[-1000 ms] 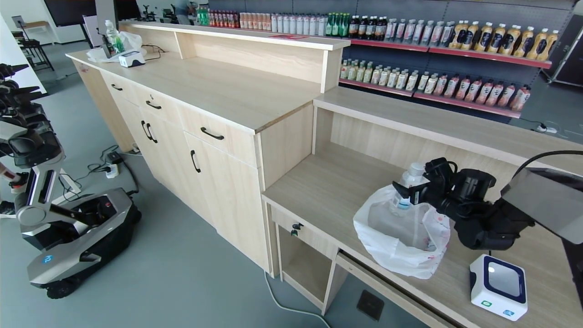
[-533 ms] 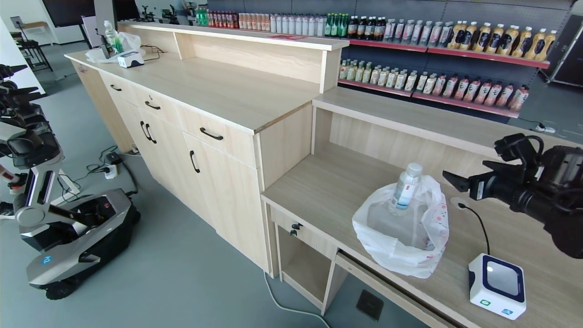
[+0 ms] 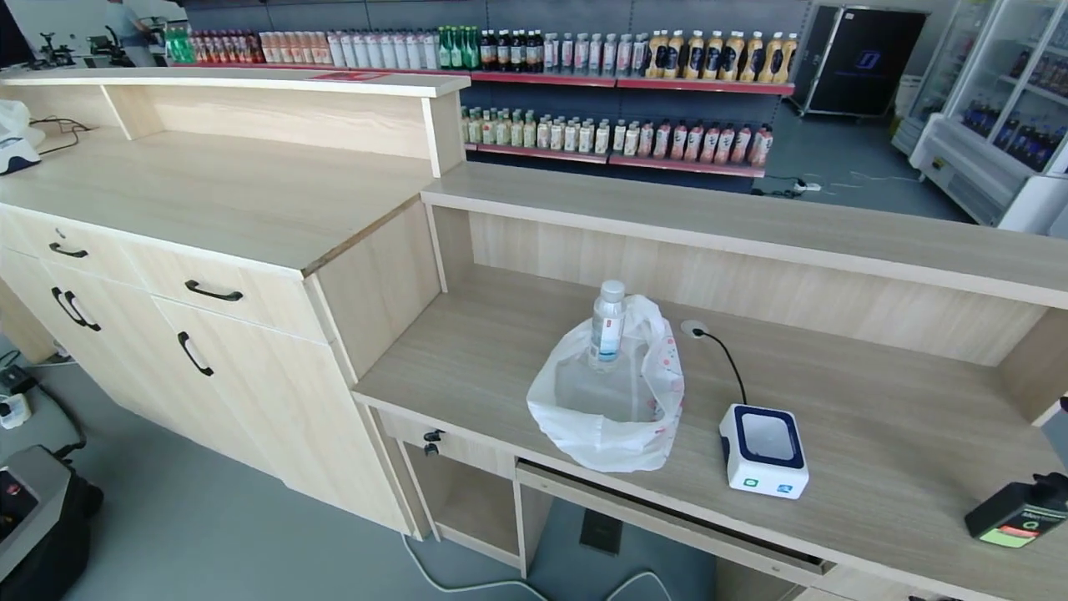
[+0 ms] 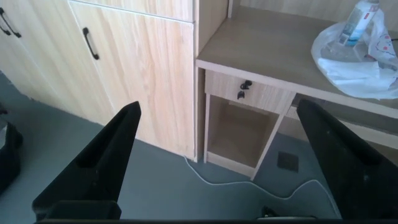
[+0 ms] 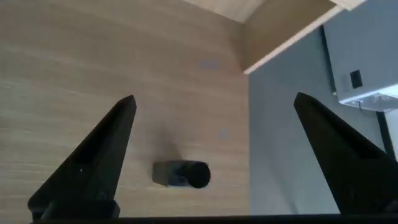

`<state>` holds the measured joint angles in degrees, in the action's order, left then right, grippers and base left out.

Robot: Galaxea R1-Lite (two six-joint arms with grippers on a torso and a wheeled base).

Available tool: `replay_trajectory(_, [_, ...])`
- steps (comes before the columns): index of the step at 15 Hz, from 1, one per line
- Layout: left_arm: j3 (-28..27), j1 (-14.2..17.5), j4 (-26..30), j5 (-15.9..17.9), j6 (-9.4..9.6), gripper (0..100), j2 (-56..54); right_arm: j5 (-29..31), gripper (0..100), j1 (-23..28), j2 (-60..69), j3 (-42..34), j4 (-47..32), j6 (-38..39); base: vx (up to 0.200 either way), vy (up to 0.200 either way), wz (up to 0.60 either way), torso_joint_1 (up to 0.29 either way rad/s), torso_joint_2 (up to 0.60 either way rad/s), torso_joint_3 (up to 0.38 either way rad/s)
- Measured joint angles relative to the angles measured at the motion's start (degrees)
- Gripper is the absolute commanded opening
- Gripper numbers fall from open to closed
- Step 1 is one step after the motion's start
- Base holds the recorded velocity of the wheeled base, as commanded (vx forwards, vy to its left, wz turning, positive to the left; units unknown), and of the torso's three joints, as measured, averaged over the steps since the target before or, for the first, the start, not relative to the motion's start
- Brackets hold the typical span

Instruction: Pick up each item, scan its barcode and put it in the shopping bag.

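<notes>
The bottle (image 3: pixel 607 321) stands upright inside the shopping bag (image 3: pixel 613 417), its neck and cap above the bag's rim, on the lower counter (image 3: pixel 876 401). The scanner (image 3: pixel 763 449) sits just beside the bag, on the robot's right. The left gripper (image 4: pixel 217 106) hangs spread wide with nothing in it, off the counter's front, facing the cupboard (image 4: pixel 143 56) and the floor. The right gripper (image 5: pixel 214 98) is likewise spread wide and empty, above bare counter near its end, over a small black object (image 5: pixel 181 174); it is perhaps a bottle, too blurred to be sure. Bagging the bottle looks done. The next move calls for finding any further item, gripping it and turning its barcode to the scanner's window before it joins the bottle
</notes>
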<state>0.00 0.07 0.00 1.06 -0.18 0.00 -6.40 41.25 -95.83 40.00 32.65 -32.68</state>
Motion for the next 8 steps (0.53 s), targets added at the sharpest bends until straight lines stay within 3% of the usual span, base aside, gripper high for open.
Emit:
replay_trajectory(3, [0.00,0.04,0.00,0.00,-0.02,100,0.00,0.63,100,5.38,-3.07,0.63,-3.63,-8.48,0.000,0.000,0.00,0.000,0.00,0.000])
replay_trajectory(8, [0.00,0.02,0.00,0.00,-0.02,100,0.00,-2.38,100,7.14,-13.57,5.73,-4.27,-18.58,0.000,0.000,0.00,0.000,0.00,0.000])
